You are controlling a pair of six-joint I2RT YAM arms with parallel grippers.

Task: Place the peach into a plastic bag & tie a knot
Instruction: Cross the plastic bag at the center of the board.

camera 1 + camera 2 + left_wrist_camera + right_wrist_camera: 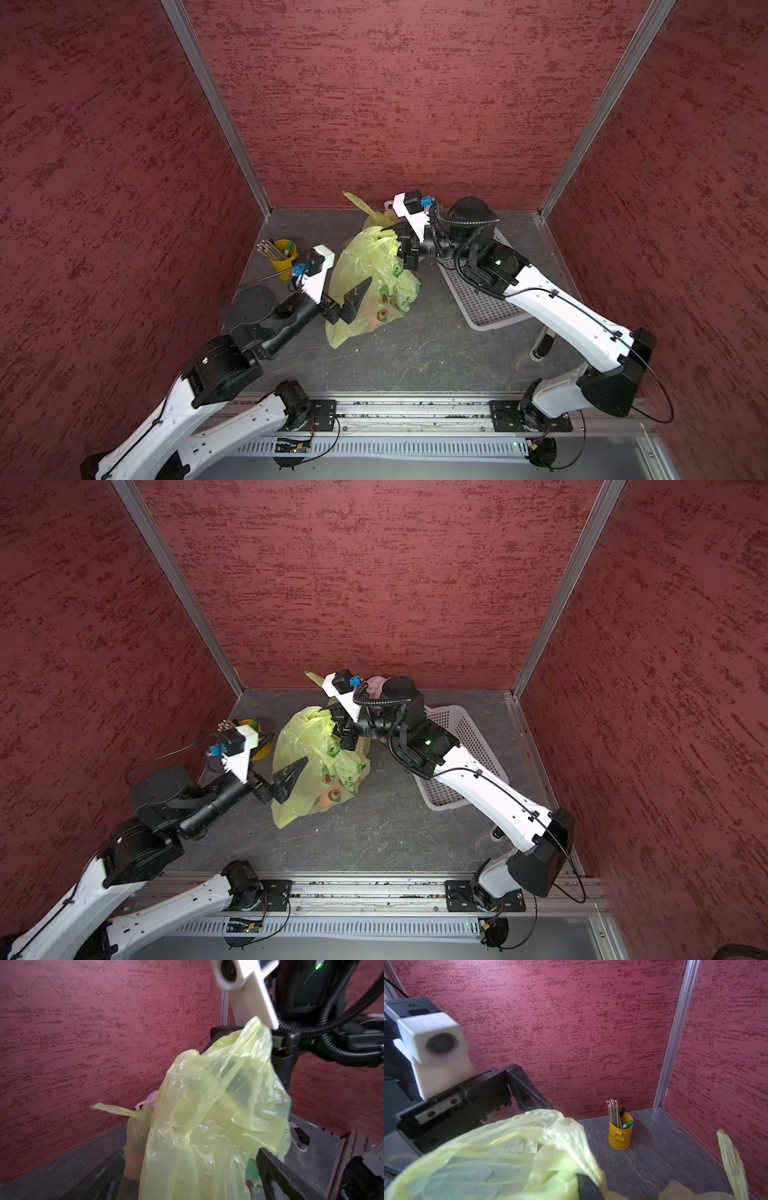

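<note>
The only print we find is on the plastic bag (370,286) (307,771): pictures of halved avocados and a few green characters on its lower side, too crumpled and small for us to read. The bag is yellow-green and see-through, and it stands in the middle of the dark table (415,361). It is drawn up tall, with its long axis running from a gathered top at the far side down to a loose corner nearer the left arm. We see the peach (380,314) (326,798) only as an orange-pink glow through the film, low in the bag beside the avocado print. The right gripper (400,249) (341,731) is closed on the film near the bag's bunched top and holds it up. In the left wrist view the plastic (218,1126) rises to that gripper. The left gripper (357,299) (291,777) lies against the bag's flank with its jaws spread wide, and the wrist view shows the film between its two fingers (270,1169). We cannot tell whether either finger presses on the film. Behind the bag lies a second yellow bag (365,208) (137,1124), knotted shut. A yellow cup of pencils (283,255) (620,1134) stands toward the left wall, well apart from the bag. A white perforated basket (478,303) (465,742) lies under the right arm.
</note>
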